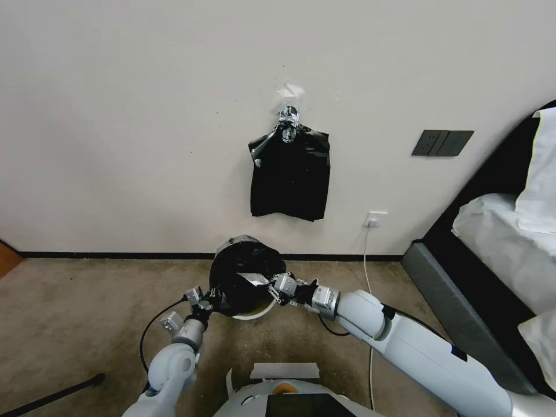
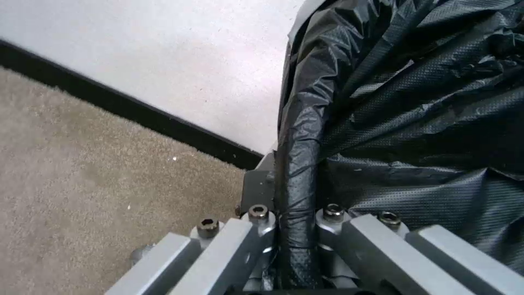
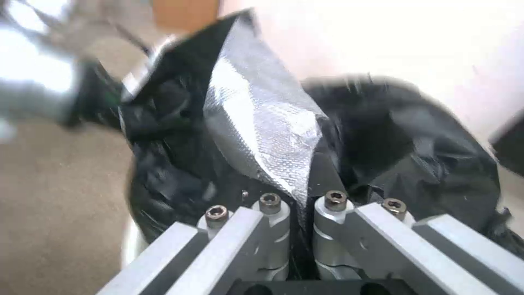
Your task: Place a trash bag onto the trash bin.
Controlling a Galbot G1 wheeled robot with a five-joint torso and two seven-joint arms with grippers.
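Note:
The black glossy trash bag (image 1: 243, 272) bulges over the cream-white trash bin (image 1: 259, 313), whose rim peeks out at the near side on the carpet by the wall. My left gripper (image 1: 209, 302) is shut on the bag's left edge; in the left wrist view a rolled strip of the bag (image 2: 297, 192) runs between its fingers (image 2: 261, 229). My right gripper (image 1: 277, 288) is shut on the bag's right edge; in the right wrist view a shiny fold of the bag (image 3: 262, 123) rises from between its fingers (image 3: 333, 221). Most of the bin is hidden under the bag.
A flat bunch of black bags (image 1: 291, 174) hangs from a knot on the wall above. A wall socket with a white cable (image 1: 375, 219) is to the right, beside a bed (image 1: 509, 243). A black rod (image 1: 52, 397) lies on the carpet at the near left.

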